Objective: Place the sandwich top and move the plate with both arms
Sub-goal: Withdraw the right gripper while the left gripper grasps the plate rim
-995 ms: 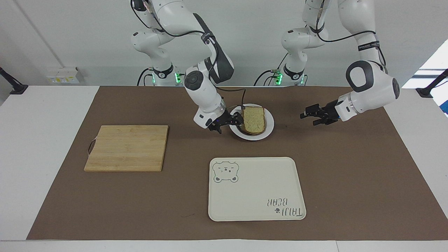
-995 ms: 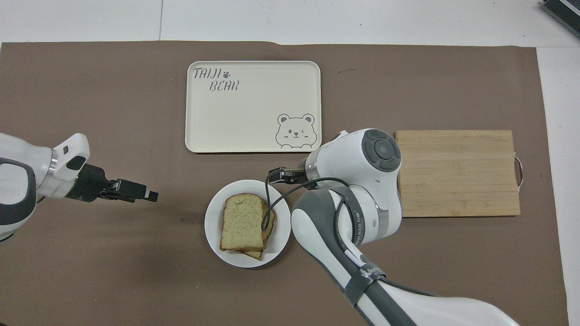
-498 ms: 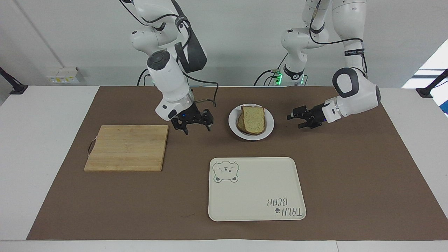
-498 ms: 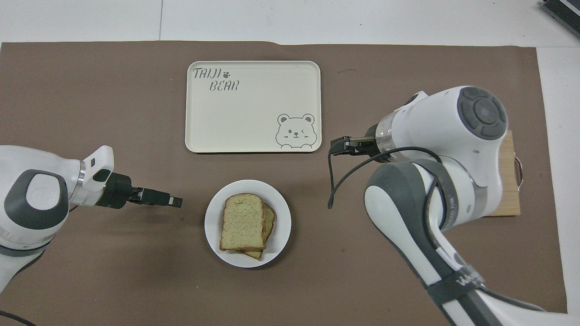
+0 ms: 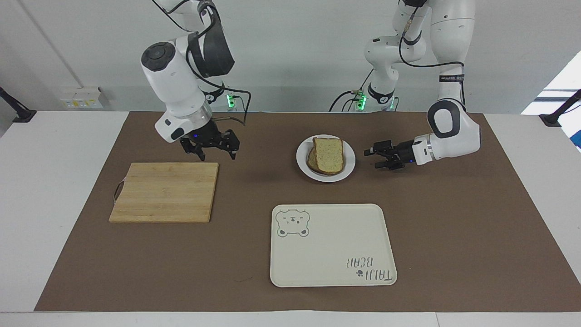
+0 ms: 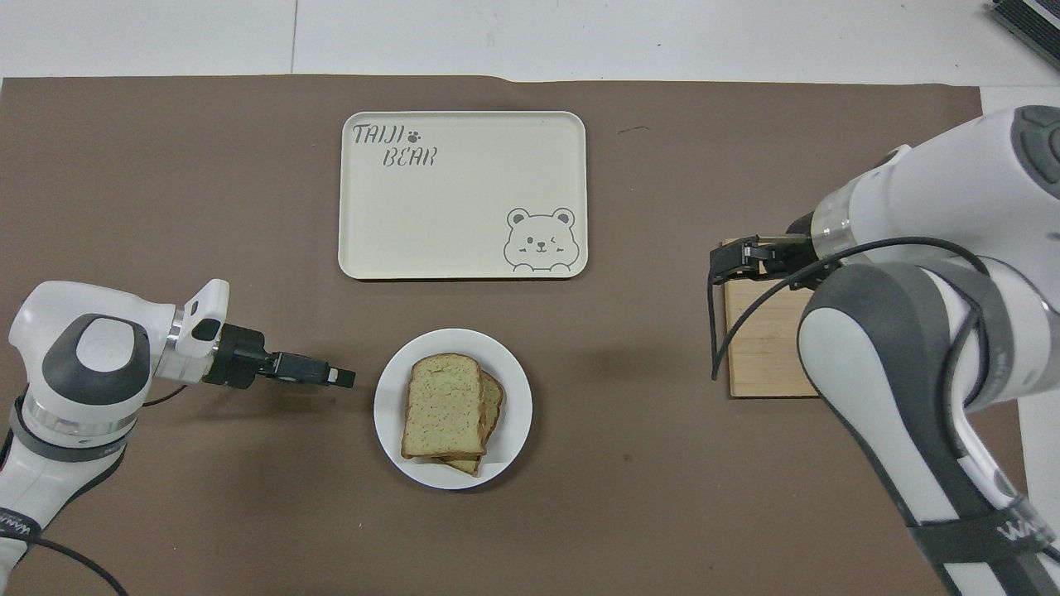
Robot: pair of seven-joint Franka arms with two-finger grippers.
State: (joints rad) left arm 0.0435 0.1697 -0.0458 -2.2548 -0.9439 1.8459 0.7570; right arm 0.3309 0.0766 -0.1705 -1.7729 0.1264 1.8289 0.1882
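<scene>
Now sandwich top (image 5: 329, 154) on plate (image 5: 347, 170); left hand (image 5: 377, 156) open beside plate.

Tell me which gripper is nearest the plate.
The left gripper, empty, just off the plate rim at the left arm's end. The right gripper is up over the cutting board edge.

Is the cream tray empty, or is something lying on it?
Empty. The tray shows only its printed bear and lettering; the bread lies on the plate, nearer to the robots.
</scene>
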